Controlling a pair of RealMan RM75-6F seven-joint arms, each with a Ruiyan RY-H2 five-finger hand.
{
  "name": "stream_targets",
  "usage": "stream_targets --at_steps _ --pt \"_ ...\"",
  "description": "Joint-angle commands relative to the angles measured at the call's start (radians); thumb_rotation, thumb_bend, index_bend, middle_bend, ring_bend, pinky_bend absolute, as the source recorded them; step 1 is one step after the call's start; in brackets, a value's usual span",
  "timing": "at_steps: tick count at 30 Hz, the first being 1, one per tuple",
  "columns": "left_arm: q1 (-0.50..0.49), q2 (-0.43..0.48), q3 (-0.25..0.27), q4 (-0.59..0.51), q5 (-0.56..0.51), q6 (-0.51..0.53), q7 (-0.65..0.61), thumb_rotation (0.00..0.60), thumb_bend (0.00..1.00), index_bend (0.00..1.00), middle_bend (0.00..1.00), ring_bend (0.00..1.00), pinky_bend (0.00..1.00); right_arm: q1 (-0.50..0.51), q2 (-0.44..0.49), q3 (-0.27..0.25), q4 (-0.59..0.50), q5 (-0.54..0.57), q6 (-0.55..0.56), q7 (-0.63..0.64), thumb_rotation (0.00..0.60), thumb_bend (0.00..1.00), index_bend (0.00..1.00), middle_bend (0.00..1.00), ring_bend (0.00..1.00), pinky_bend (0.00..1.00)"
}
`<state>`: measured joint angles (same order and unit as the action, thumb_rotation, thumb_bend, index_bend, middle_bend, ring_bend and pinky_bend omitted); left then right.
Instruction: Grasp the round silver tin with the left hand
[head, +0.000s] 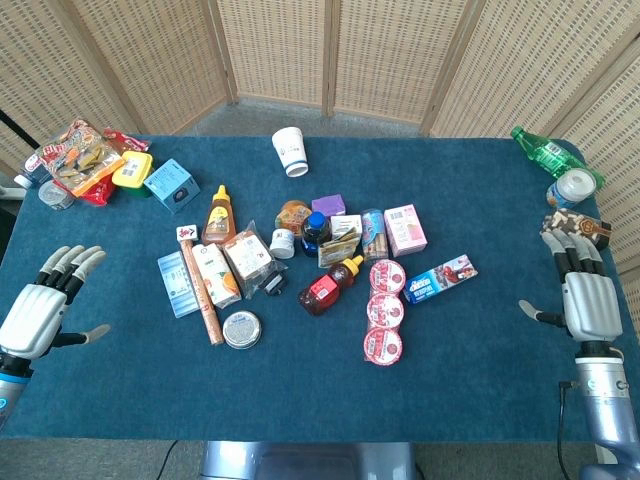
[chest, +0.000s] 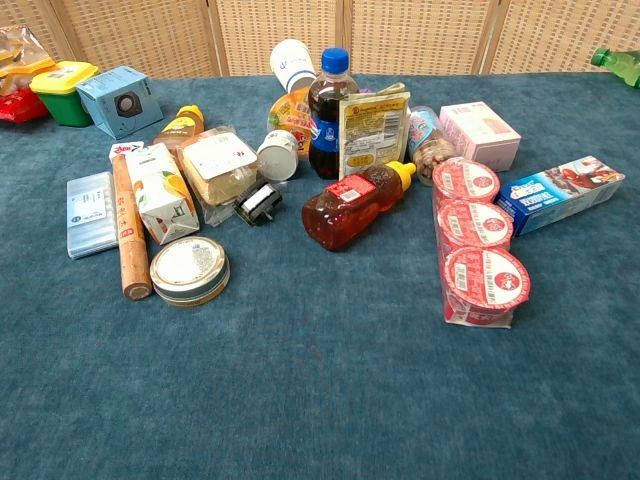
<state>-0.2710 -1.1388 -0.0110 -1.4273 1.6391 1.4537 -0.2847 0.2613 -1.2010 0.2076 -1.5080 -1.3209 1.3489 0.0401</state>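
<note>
The round silver tin (head: 242, 329) lies flat on the blue table, just right of a wooden rolling pin (head: 200, 294); the chest view shows the tin (chest: 189, 270) at lower left with a white label on its lid. My left hand (head: 42, 303) hovers open near the table's left edge, fingers spread, well left of the tin. My right hand (head: 586, 290) is open at the far right edge, near a brown packet. Neither hand appears in the chest view.
Around the tin: an orange juice carton (head: 215, 274), a wrapped sandwich (head: 249, 257), a flat blue pack (head: 178, 283), a red syrup bottle (head: 329, 287) and stacked red-lidded cups (head: 385, 308). Snack bags (head: 85, 158) sit far left, a green bottle (head: 545, 154) far right.
</note>
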Motion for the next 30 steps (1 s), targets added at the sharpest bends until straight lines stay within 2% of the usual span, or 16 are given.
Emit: stream_targets --at_steps 1,6,12,19,30 --pt "0.0 0.001 0.001 -0.001 0.001 0.0 0.001 0.6 0.07 0.0 0.0 0.0 0.0 0.0 0.0 0.0 -0.001 0.0 0.0 0.0 0.6 0.05 0.09 0.0 0.0 0.0" --pt "-0.004 0.003 0.009 -0.004 0.011 -0.009 0.004 0.6 0.07 0.0 0.0 0.0 0.0 0.001 0.0 0.0 -0.001 -0.004 0.001 0.001 0.6 0.05 0.09 0.0 0.0 0.0" --pt "-0.057 0.004 0.023 -0.011 0.084 -0.051 0.035 0.6 0.07 0.0 0.0 0.0 0.0 0.0 0.0 0.002 -0.003 -0.001 0.003 0.003 0.6 0.05 0.09 0.0 0.0 0.0" --pt "-0.173 -0.001 0.036 -0.068 0.185 -0.165 0.088 0.6 0.07 0.0 0.0 0.0 0.0 -0.001 0.002 0.003 -0.004 0.0 0.005 0.007 0.6 0.05 0.09 0.0 0.0 0.0" --pt "-0.314 -0.108 0.028 -0.106 0.185 -0.354 0.146 0.6 0.07 0.0 0.0 0.0 0.0 -0.002 0.004 0.007 0.0 0.007 0.003 0.019 0.6 0.05 0.09 0.0 0.0 0.0"
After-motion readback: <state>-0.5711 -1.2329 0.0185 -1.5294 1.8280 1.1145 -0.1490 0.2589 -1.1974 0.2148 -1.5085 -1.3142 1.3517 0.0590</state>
